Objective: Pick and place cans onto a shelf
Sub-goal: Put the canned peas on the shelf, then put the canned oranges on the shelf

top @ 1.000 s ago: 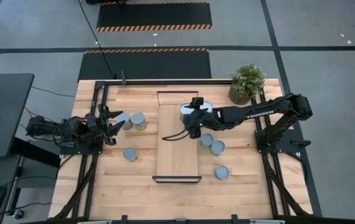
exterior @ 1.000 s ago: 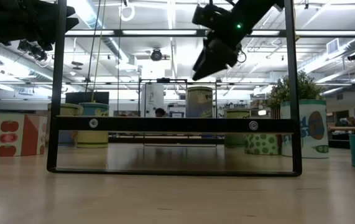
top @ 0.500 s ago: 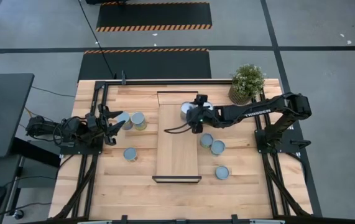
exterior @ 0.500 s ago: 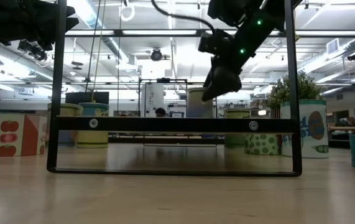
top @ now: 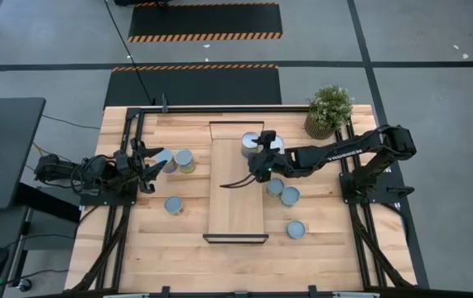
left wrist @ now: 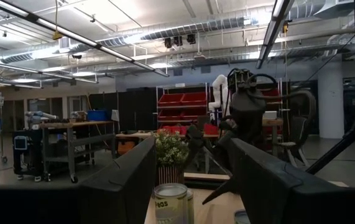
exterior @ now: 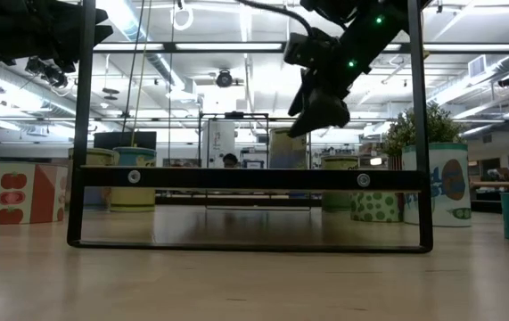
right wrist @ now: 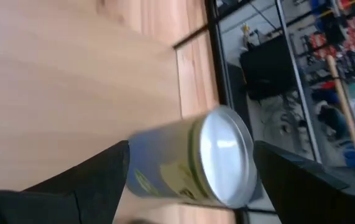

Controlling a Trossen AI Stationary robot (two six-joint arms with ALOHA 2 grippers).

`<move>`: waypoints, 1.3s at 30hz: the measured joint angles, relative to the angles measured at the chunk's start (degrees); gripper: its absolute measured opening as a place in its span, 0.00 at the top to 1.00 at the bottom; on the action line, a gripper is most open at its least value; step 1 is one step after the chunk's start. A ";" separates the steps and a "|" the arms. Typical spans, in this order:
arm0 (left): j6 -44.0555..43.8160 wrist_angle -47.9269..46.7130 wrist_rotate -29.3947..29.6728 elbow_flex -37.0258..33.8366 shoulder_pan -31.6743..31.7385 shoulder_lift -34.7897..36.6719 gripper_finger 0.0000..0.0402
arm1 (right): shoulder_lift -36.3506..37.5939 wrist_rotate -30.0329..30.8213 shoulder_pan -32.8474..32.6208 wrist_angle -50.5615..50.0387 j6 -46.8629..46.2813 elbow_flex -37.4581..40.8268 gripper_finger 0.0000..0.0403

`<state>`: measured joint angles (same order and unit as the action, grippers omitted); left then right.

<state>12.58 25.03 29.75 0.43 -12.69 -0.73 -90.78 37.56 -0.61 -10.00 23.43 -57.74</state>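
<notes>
Wooden surface carries the long shelf at its middle, one can standing at its far end. Right fingers hang spread around it; left fingers wait spread near two cans.

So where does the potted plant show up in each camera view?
High view: potted plant at the picture's upper right, on a corner of the table.
Low view: right of centre, beyond the black frame post.
Left wrist view: centre, seen between that arm's own fingers.
Right wrist view: not in it.
Shared landmark: the right arm, just beside the plant in the high, low and left wrist views.
</notes>
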 joint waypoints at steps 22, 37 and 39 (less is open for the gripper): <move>0.07 0.01 0.00 0.00 0.00 -0.01 0.48 | -0.07 2.08 4.04 -2.46 1.18 0.00 0.13; 0.04 -0.09 0.00 0.01 0.00 -0.01 0.48 | 5.12 3.53 -2.68 -12.13 -5.72 0.00 0.13; 0.02 -0.05 0.01 0.00 0.00 0.00 0.48 | 7.62 -0.05 -1.31 -15.50 -10.48 0.00 0.13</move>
<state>12.60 24.98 29.76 0.44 -12.69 -0.73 -83.17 37.51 -1.92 -25.50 12.95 -57.74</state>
